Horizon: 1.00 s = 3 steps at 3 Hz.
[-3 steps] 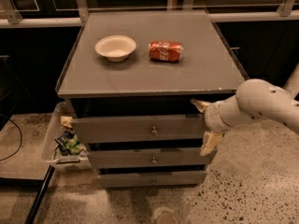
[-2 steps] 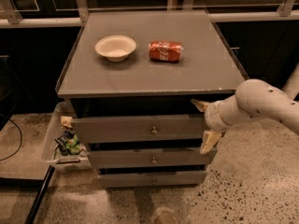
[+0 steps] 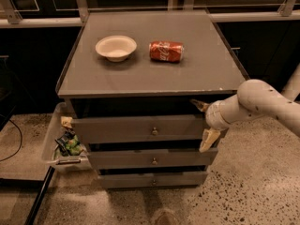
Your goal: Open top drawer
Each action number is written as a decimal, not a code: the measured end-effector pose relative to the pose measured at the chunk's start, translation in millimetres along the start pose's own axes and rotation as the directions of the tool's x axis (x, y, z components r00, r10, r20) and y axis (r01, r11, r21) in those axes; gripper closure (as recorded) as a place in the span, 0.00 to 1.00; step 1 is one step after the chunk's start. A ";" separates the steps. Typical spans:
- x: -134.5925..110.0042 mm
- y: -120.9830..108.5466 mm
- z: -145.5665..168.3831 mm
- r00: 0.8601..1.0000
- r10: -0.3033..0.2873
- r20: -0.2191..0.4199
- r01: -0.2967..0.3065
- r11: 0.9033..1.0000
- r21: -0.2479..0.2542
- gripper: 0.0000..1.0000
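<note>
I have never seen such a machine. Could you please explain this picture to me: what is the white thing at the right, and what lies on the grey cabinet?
There is only one picture. It looks down on a grey cabinet from the front; where the camera is mounted is not known. The white tube at the right is a robot arm. At its end is the gripper, which sits at the right end of the top drawer. Its jaws stand apart, one above the other, and hold nothing. On the cabinet top are a white bowl and a red soda can lying on its side. A clear bin with wrappers stands on the floor at the left.
</note>
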<state>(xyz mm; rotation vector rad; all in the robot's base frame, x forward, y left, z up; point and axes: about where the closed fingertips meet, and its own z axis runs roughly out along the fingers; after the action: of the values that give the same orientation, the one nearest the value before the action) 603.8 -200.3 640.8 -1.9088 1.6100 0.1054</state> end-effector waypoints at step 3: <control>2.0 -4.2 9.8 1.000 -0.004 0.022 0.004 1.000 -0.011 0.41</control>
<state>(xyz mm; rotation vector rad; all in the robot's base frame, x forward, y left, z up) 611.3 -196.9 633.8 -1.9127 1.5940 0.1340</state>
